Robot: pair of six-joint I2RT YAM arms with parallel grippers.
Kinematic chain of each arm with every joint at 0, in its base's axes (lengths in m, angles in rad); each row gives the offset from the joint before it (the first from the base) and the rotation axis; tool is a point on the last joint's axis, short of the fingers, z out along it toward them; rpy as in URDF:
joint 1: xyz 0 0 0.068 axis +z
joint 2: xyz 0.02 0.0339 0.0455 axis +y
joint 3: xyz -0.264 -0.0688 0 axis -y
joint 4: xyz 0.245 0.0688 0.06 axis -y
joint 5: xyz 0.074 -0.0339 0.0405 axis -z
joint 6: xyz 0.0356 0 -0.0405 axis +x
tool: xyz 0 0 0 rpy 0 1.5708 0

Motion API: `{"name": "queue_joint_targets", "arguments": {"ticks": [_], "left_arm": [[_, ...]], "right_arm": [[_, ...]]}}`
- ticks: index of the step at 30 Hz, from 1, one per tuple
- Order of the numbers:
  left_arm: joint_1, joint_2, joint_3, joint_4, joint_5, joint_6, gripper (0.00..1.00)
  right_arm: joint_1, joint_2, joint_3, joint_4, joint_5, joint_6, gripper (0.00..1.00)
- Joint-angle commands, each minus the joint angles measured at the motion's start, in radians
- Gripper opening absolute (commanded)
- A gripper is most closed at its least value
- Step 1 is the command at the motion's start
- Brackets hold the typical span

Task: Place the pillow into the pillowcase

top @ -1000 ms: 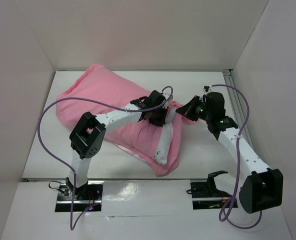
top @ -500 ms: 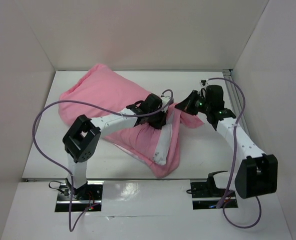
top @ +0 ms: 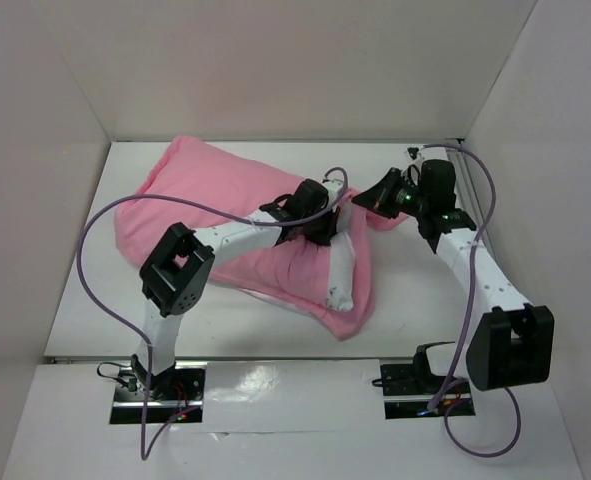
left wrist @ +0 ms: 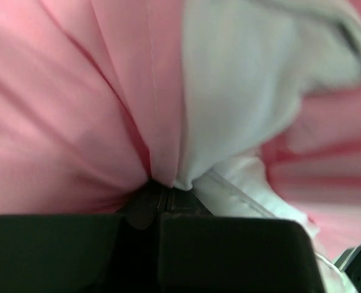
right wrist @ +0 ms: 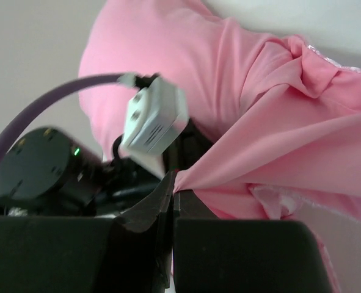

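Pink cloth, matte and creased, makes up the pillowcase (top: 215, 215), a plump sack lying slantwise on the white table (top: 425, 300). The pillow (top: 340, 272), matte white and soft, pokes out of its open near end. Compared with a second ago the bundle sits further right, and the right arm has drawn back toward the far corner. The left gripper (top: 320, 228) is clamped at the mouth, where pink hem and white fabric meet. The right gripper (top: 373, 200) pinches the pink edge tight, holding it taut just beside the pillow.
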Motion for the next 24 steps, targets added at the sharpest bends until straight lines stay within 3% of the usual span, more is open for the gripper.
{"name": "queue_joint_targets", "arguments": {"ticks": [1,5,9,13,14,15,16,17,19,22,24], "left_arm": [[-0.024,0.218,-0.083,-0.427,0.113,0.001,0.0],[0.012,0.238,-0.06,-0.416,0.113,-0.019,0.0],[0.033,0.198,-0.071,-0.406,0.123,-0.019,0.0],[0.033,0.144,-0.114,-0.406,0.152,-0.028,0.0],[0.033,0.127,-0.125,-0.392,0.152,-0.038,0.0],[0.033,0.109,-0.135,-0.392,0.162,-0.038,0.0],[0.033,0.095,-0.146,-0.383,0.162,-0.05,0.0],[0.033,0.071,-0.146,-0.383,0.162,-0.062,0.0],[0.033,0.06,-0.146,-0.383,0.162,-0.071,0.0],[0.009,0.047,-0.122,-0.383,0.162,-0.096,0.0],[-0.013,0.047,-0.109,-0.373,0.162,-0.116,0.0]], "right_arm": [[-0.02,-0.247,0.176,0.472,-0.134,0.034,0.0],[-0.02,-0.293,0.164,0.331,-0.18,-0.066,0.0],[-0.02,-0.293,0.061,0.169,-0.102,-0.177,0.0],[-0.02,-0.166,0.103,0.078,-0.019,-0.219,0.0],[-0.02,-0.131,0.137,0.026,0.01,-0.253,0.06],[-0.02,-0.077,0.167,-0.018,0.067,-0.253,0.32],[-0.02,-0.06,0.215,-0.103,0.114,-0.253,0.45],[-0.02,-0.046,0.243,-0.155,0.174,-0.262,0.51],[-0.02,0.008,0.33,-0.373,0.402,-0.25,0.52],[0.001,0.038,0.357,-0.527,0.556,-0.263,0.51],[0.038,0.011,0.288,-0.527,0.589,-0.263,0.51]]}}
